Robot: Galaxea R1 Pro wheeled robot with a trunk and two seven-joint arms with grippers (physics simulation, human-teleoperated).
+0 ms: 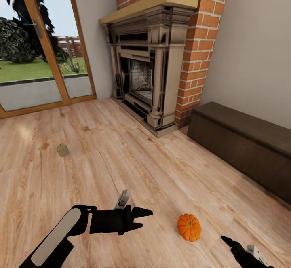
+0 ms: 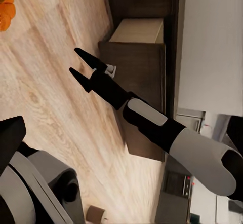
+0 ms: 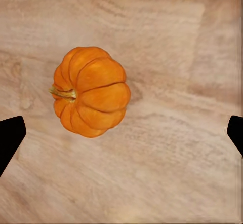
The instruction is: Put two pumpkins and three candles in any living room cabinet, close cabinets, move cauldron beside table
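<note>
Our right gripper (image 2: 82,66) has its fingers spread wide, nothing between them; in the right wrist view the two black fingertips (image 3: 10,138) sit at opposite edges with a pumpkin (image 3: 90,91) on the wood floor (image 3: 167,153) between and beyond them, sitting upright, stem on top, not touched. In the head view that pumpkin (image 1: 189,227) sits on the floor just ahead of the right gripper (image 1: 227,240), between both arms. Our left gripper (image 1: 143,216) is held low over the floor, pointing toward the pumpkin; it's open. One candle (image 1: 62,150) stands upright on the floor well off to the left, toward the glass door (image 1: 40,58). The dark cabinet (image 1: 246,146) runs along the right wall, beside the brick fireplace (image 1: 149,70); the left wrist view shows one cabinet (image 2: 136,67) front pulled out, pale inside visible.
</note>
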